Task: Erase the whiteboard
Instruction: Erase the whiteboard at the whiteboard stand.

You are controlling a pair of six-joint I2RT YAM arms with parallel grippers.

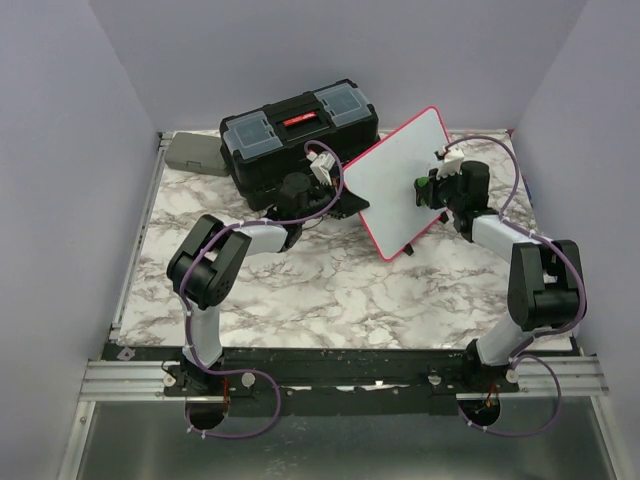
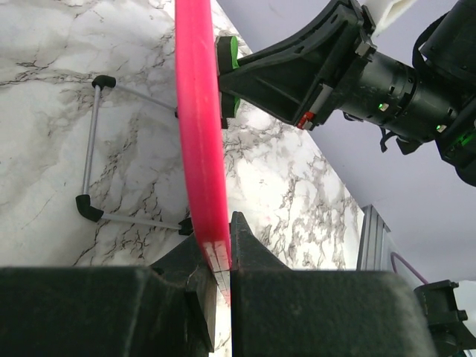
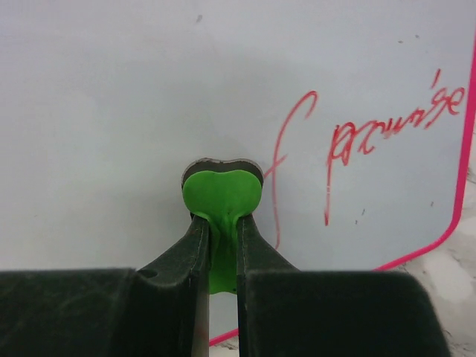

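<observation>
- Whiteboard (image 1: 400, 180) is tilted up over the marble table (image 1: 330, 290), just beside the black toolbox (image 1: 290, 135). Can't tell whether it rests on the table.
- Left gripper (image 2: 221, 251) is clamped on the board's pink frame edge, steadying it.
- Right gripper (image 3: 222, 242) is pinched tight on a green eraser (image 3: 222, 195), with the pad against the board face.
- The face left of the eraser looks clean — red handwriting (image 3: 357, 137) sits to its right, near the corner.
- Judged partway done — that patch is left to wipe.

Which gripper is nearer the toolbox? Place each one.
Left. The left gripper clamps the whiteboard edge beside the toolbox; the right gripper, holding a green eraser, is across the board from it.
</observation>
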